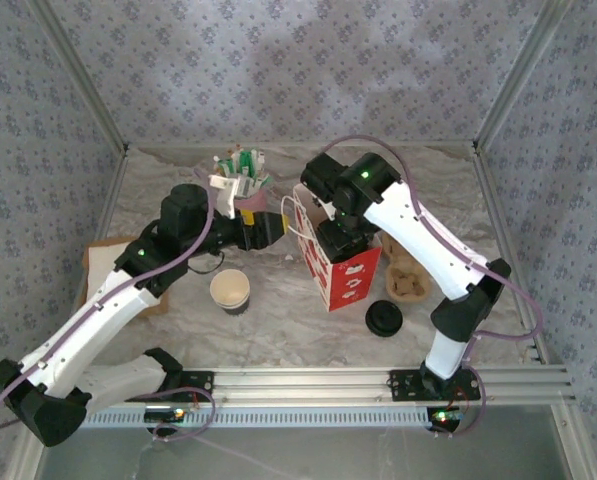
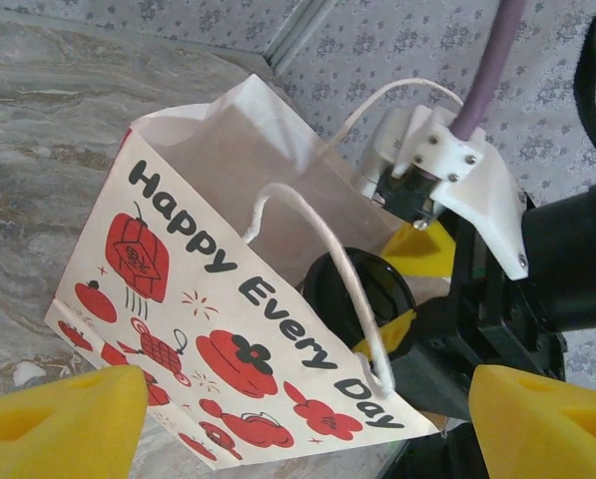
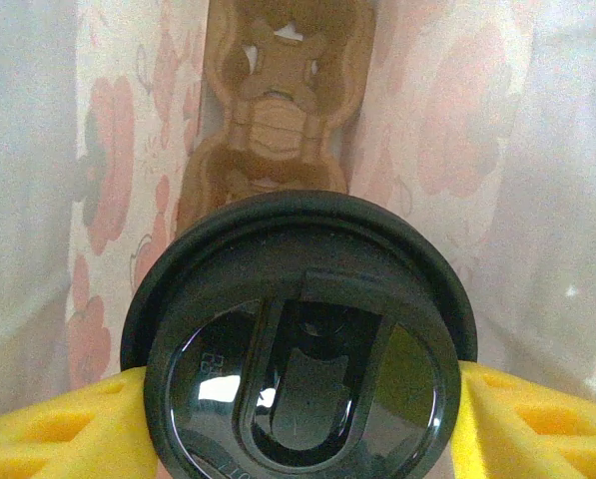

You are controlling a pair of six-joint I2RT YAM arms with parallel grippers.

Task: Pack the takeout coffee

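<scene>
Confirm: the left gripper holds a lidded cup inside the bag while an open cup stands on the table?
No, the right gripper holds the lidded cup inside the bag, as the right wrist view shows; the left gripper is open outside it. The open cup does stand on the table.

The black lid point(image 3: 302, 339) in my right gripper point(image 3: 298, 439) hid whatever it capped, its lower rim cropped; from above, the bag point(image 1: 353, 280) hid that gripper's jaws.

- Cup point(image 1: 230, 291) stands on the table point(image 1: 278, 325), left of the bag point(image 1: 353, 278).
- Lid point(image 1: 385, 319) lies just right of the bag, nearer the front.
- Second lid point(image 3: 298, 359) sits inside the bag.
</scene>
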